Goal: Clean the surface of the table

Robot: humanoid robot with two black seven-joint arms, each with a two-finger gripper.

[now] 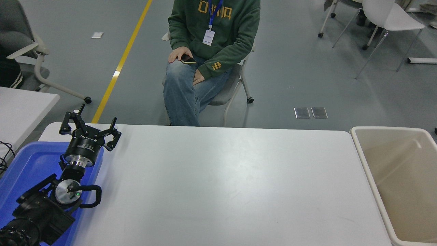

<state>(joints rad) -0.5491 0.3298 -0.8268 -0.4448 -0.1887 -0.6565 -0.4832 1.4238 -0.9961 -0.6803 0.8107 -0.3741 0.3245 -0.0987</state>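
head view: one table surface [222, 184], one left pincer [89, 125].

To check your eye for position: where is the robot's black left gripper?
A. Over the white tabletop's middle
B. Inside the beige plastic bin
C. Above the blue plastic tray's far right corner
C: the black left gripper, fingers spread, sits above the blue plastic tray.

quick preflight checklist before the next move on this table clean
1. table surface free of loose items: ok, none visible.
2. left end effector parked over the blue tray, fingers spread: ok.
3. right arm in view: not ok, out of frame.
4. beige bin beside the table's right end: ok.
5. Bin contents: cannot tell, bottom cut off.
6. person seated back from the far edge: ok.
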